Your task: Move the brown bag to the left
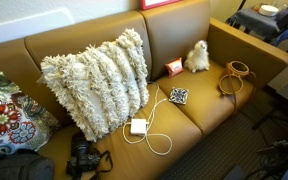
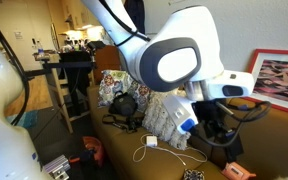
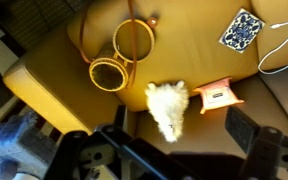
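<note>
The brown bag (image 1: 237, 76) lies on the seat at the sofa's end by the armrest, with round ring rims and a thin strap. In the wrist view the bag (image 3: 119, 55) is at the upper left, its two rings side by side. My gripper (image 3: 174, 142) is open and empty, high above the seat, its fingers framing a white plush toy (image 3: 167, 106) below. The bag lies beyond the jaws, apart from them. In an exterior view my gripper (image 2: 217, 125) hangs over the sofa. The arm shows at the upper right edge of the exterior view that holds the bag.
A small orange-red box (image 1: 173, 67) and the white plush toy (image 1: 197, 57) sit by the backrest next to the bag. A patterned coaster (image 1: 179, 96), white charger with cable (image 1: 138, 126), shaggy pillow (image 1: 96, 80) and black camera (image 1: 84, 158) lie further along the seat.
</note>
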You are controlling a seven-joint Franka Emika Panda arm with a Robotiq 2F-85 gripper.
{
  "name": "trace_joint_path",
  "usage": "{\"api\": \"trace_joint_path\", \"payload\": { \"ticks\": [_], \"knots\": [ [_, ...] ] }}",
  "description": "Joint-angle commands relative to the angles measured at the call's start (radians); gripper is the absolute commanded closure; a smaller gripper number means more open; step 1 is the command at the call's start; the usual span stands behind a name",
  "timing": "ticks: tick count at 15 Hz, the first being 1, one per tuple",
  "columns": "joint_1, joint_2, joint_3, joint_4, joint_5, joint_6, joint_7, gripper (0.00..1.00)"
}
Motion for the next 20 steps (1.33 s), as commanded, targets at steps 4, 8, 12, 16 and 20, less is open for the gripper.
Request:
{"api": "trace_joint_path", "payload": {
  "ticks": [4,8,12,16,20],
  "knots": [
    [-0.125,-0.032,-0.119,-0.078,0.022,0.082,-0.162,0.0],
    [-0.114,-0.172,-0.108,-0.223,0.154,0.052,-0.274,0.0],
    [-0.105,-0.187,-0.084,-0.225,0.188,0.037,-0.274,0.0],
    [-0.095,-0.238,-0.08,-0.249,0.2,0.024,-0.278,0.0],
    [-0.046,-0.14,0.002,-0.245,0.186,0.094,-0.236,0.0]
  ]
}}
